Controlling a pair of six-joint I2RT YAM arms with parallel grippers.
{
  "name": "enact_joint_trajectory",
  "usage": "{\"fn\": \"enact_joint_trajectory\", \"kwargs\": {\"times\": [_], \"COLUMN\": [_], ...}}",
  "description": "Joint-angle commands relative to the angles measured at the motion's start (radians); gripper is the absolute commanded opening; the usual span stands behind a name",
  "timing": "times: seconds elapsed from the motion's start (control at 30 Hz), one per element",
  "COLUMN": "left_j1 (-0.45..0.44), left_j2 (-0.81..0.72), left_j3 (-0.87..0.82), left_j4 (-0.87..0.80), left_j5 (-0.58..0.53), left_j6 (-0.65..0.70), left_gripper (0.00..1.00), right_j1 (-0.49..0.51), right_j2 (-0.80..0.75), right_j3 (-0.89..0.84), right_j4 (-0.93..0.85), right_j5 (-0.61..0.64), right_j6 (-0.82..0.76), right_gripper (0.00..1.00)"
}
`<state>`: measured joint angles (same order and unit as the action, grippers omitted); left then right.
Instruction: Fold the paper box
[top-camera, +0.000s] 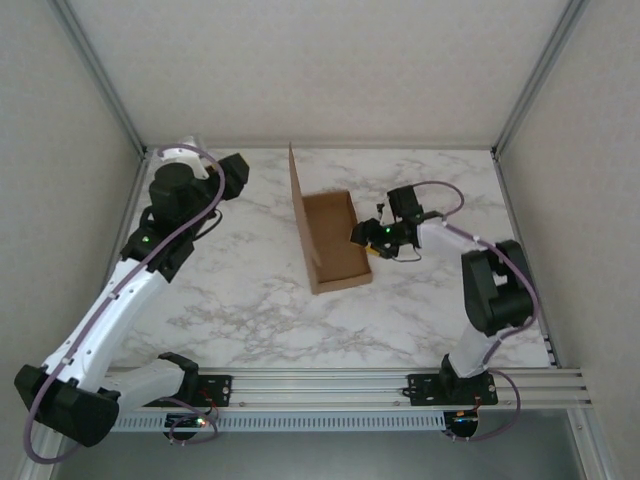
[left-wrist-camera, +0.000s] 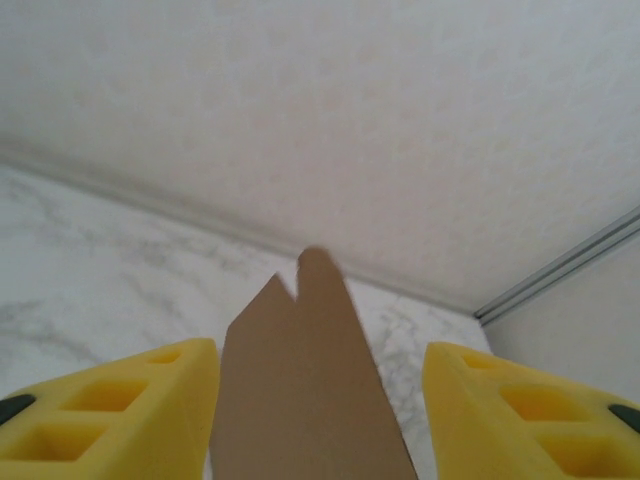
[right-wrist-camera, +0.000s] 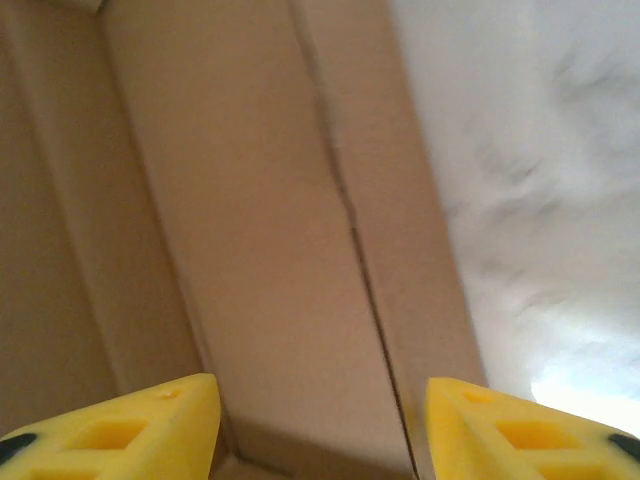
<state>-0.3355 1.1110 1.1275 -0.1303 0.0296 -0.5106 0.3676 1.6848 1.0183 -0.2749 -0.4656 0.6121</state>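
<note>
table (top-camera: 250, 300): marble, walled; near side open
box (top-camera: 335, 245): centre, left flap upright
left gripper (top-camera: 238, 172): far-left corner, released
right gripper (top-camera: 363, 236): box's right edge, released

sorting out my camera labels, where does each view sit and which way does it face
top: fixed above and behind the arms, looking down at the table, the box and both arms.
left wrist: on the left arm, looking past the box's raised flap to the wall; left fingers frame it, apart.
right wrist: on the right arm, close on the box; right fingers frame it, apart.
shared: all three show the box.
</note>
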Motion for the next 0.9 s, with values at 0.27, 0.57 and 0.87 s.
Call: {"fn": "enact_joint_trajectory", "kwargs": {"times": [0.27, 0.57, 0.87], "left_j1": [0.012, 0.012, 0.014], "left_j2": [-0.059, -0.117, -0.114], "left_j3": [-0.076, -0.152, -0.158], "left_j4": [-0.036, -0.037, -0.046], "left_j5": [-0.024, -0.015, -0.019], "left_j6": [-0.012, -0.018, 0.007], "left_gripper": [0.56, 0.56, 0.56], "right_j1": [-0.002, 0.029, 0.103], "right_j2": [0.049, 0.352, 0.500], "right_j3": [0.296, 0.661, 0.770], "right_j4": [-0.159, -0.186, -0.081], "right_j5": [0.290, 0.348, 0.324], "right_j6": [-0.316, -0.646, -0.970], "right_gripper": [0.63, 0.79, 0.78]}}
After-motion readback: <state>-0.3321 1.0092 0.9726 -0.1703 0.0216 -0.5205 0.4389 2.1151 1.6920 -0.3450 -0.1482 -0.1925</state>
